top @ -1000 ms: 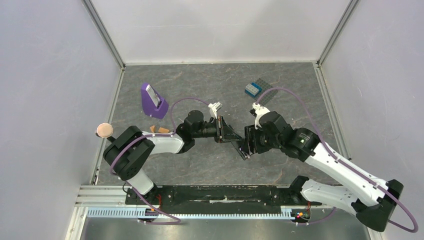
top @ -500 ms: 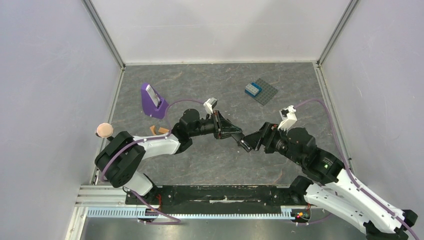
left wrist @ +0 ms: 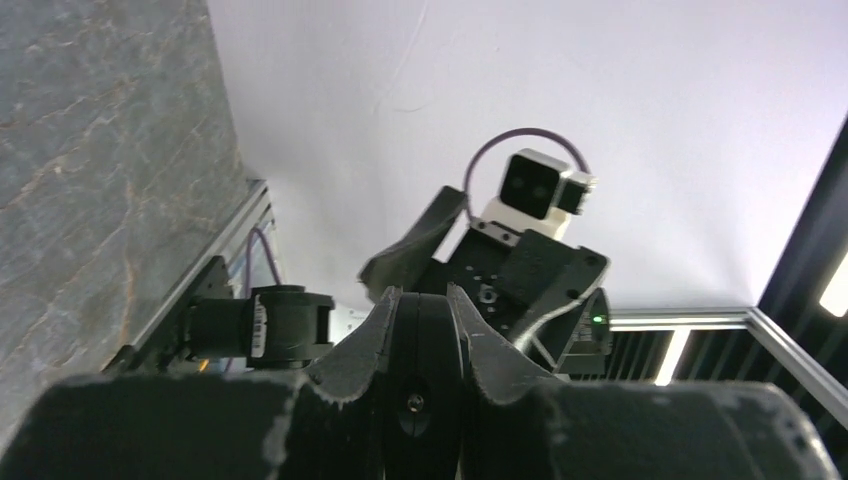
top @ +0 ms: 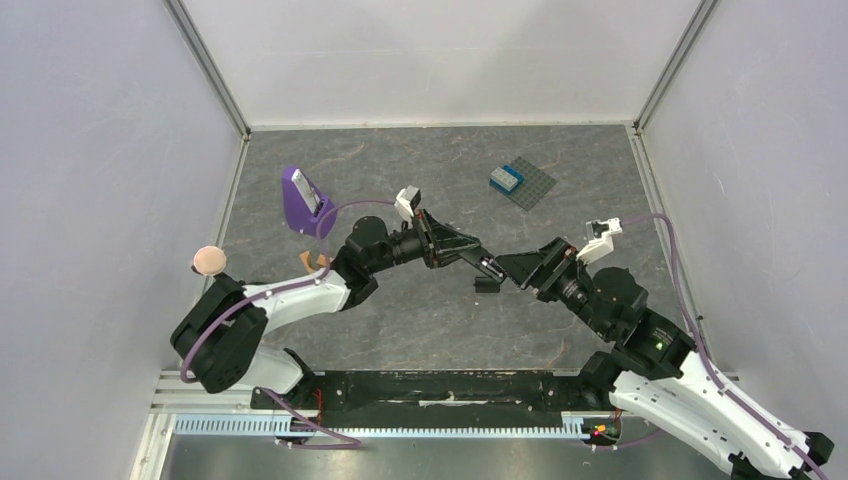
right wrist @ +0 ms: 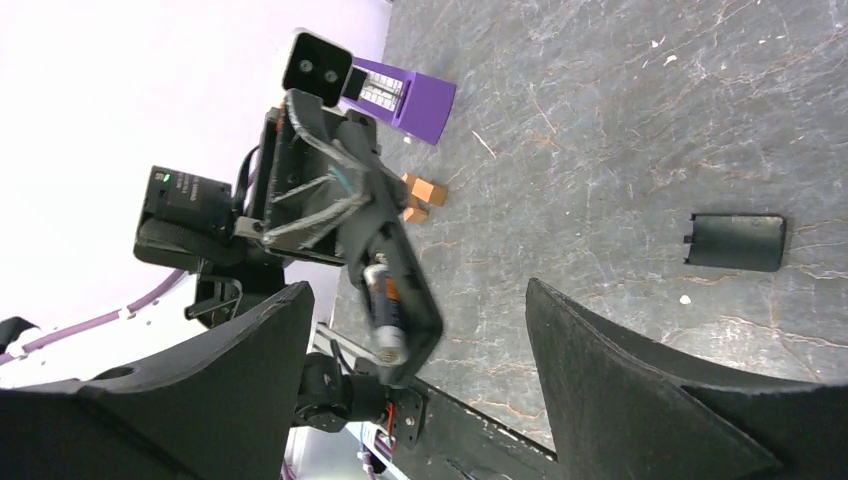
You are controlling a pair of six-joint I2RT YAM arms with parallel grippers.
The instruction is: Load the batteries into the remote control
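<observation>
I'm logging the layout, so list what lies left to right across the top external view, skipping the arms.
peach ball → purple stand → remote control → studded baseplate

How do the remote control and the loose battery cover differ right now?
The remote control is held tilted above the table in the left gripper; the battery cover lies flat on the table, untouched. The remote control is a long bar; the battery cover a short plate. The remote control's open bay shows one battery; the battery cover carries nothing. Both are black plastic.
</observation>
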